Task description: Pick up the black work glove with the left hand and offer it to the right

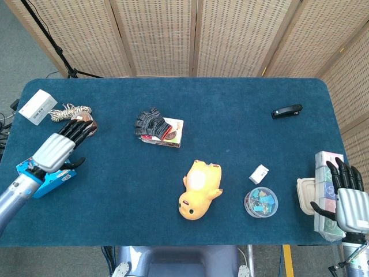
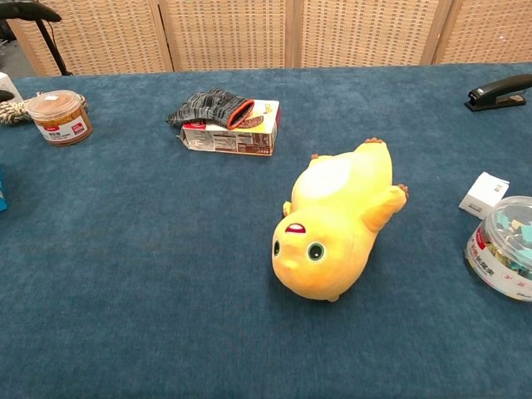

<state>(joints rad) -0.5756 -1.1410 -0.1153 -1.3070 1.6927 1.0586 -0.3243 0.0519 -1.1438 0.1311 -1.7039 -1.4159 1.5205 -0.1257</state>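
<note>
The black work glove (image 1: 151,123) (image 2: 208,105), grey-striped with an orange cuff, lies on a flat carton (image 1: 169,134) (image 2: 237,129) left of the table's middle. My left hand (image 1: 59,150) is up over the table's left side, fingers spread and holding nothing, well to the left of the glove. A dark fingertip (image 2: 25,10) of it shows at the top left corner of the chest view. My right hand (image 1: 347,203) hovers open off the table's right edge, fingers pointing away from me.
A yellow plush duck (image 1: 199,188) (image 2: 337,220) lies in the middle. A brown jar (image 1: 85,123), a rope coil (image 1: 64,111), a white box (image 1: 37,106) and a blue cookie box (image 1: 43,170) crowd the left. A clip tub (image 1: 260,202), a stapler (image 1: 286,111) and stacked containers (image 1: 324,193) stand at the right.
</note>
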